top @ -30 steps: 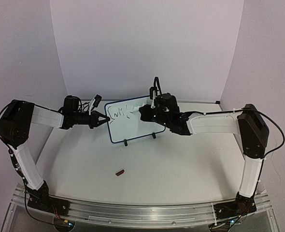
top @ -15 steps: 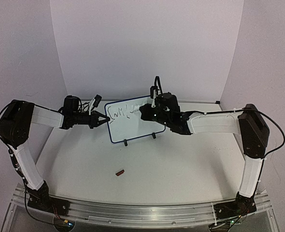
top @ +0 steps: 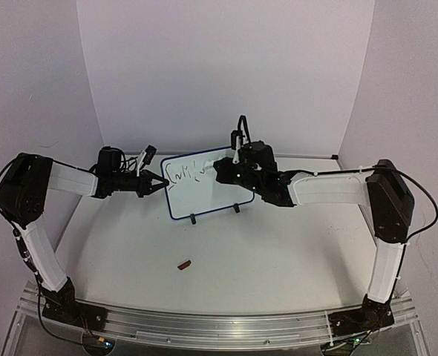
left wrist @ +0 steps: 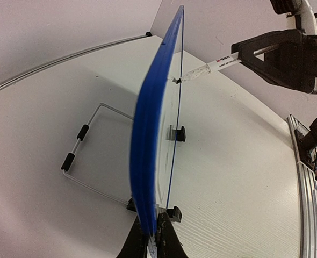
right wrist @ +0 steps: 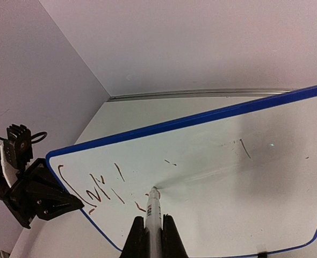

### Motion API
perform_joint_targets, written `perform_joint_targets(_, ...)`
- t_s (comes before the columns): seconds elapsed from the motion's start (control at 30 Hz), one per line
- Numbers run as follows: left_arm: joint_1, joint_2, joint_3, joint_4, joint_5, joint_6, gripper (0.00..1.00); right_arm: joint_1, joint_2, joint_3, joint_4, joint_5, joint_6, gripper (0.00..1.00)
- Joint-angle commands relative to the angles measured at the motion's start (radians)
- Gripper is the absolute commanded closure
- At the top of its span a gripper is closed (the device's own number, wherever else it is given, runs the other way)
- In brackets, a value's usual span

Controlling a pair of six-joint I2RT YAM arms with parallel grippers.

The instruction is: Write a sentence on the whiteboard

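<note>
The whiteboard (top: 204, 194) stands upright on two black feet at the middle back of the table, blue-framed. My left gripper (top: 162, 185) is shut on its left edge; in the left wrist view the blue frame (left wrist: 148, 161) runs up from between the fingertips (left wrist: 169, 239). My right gripper (top: 220, 171) is shut on a white marker (right wrist: 153, 210), and its tip touches the whiteboard's face (right wrist: 233, 177). The sentence (right wrist: 102, 188) is a few dark reddish strokes on the board's left part, also visible from above as the sentence (top: 185, 174).
A small dark marker cap (top: 183, 263) lies on the table in front of the board. A wire stand (left wrist: 88, 156) props the board from behind. Purple walls close in at the back and sides, and a metal rail (top: 204, 322) runs along the near edge.
My right gripper and the marker have edged slightly up and right across the board. The left gripper and the board have not moved.
</note>
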Motion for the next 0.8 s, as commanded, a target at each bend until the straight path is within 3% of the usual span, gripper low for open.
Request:
perform_joint_targets(0.0,-0.005,-0.002,0.002,-0.053,-0.099,0.048,1.0,-0.009,-0.025,0.031,0.05,-0.006,0.005,1.0)
perform_joint_targets(0.77,-0.005,-0.001,0.002,-0.053,-0.1,0.048,1.0,-0.008,0.034,0.019,-0.004,-0.051,0.04,1.0)
